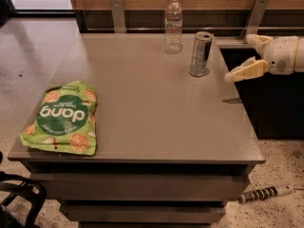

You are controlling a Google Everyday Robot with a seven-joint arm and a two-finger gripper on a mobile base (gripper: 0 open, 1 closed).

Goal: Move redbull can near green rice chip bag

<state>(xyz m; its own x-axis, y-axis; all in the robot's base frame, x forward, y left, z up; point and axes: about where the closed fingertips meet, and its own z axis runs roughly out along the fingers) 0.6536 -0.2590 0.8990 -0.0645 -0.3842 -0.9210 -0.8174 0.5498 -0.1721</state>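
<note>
The redbull can stands upright near the far right of the grey table. The green rice chip bag lies flat at the table's front left corner, far from the can. My gripper comes in from the right edge of the view, just right of the can and about level with it. Its cream fingers are spread apart, and nothing is between them.
A clear plastic water bottle stands behind and left of the can at the table's back edge. Metal brackets and a wooden wall run along the back. A striped cable piece lies on the floor at the front right.
</note>
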